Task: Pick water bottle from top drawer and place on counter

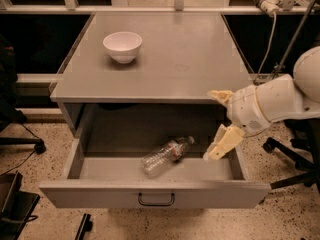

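The water bottle (164,157) lies on its side in the open top drawer (100,194), cap toward the right. The gripper (221,120) hangs just right of the bottle, fingers spread, holding nothing. A white bowl (122,46) stands on the tabletop (190,59).

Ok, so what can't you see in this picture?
All in the camera view:
- The arm behind the gripper, which hangs open over the right side of the top drawer: cut off by the picture's right edge.
- The drawer's right wall: mostly hidden by the gripper.
- The words on the label of the water bottle: too small to read.
- Whether the bottle has water inside: cannot tell.
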You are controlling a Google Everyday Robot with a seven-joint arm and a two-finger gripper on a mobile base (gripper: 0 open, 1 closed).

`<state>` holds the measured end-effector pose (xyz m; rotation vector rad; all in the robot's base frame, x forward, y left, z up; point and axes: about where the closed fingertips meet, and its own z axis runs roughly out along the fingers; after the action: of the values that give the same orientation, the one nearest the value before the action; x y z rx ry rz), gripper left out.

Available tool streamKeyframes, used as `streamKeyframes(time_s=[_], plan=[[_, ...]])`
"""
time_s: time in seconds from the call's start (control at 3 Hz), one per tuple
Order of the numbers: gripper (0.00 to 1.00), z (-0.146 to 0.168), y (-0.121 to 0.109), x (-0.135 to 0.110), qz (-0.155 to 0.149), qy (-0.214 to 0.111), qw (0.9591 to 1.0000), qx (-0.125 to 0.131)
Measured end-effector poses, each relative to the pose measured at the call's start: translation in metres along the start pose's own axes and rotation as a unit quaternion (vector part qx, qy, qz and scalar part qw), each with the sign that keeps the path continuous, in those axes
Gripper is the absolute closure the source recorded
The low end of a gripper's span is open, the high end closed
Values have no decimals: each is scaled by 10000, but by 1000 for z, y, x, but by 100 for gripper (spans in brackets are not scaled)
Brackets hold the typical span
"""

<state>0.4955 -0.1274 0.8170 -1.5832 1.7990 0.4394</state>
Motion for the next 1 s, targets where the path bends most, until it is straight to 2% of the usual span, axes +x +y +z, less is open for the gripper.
streamKeyframes(time_s=[0.33, 1.0], plan=[[0, 41, -14, 3, -167, -310, 9993, -131], [0, 31, -8, 1, -103, -197, 9997, -39]])
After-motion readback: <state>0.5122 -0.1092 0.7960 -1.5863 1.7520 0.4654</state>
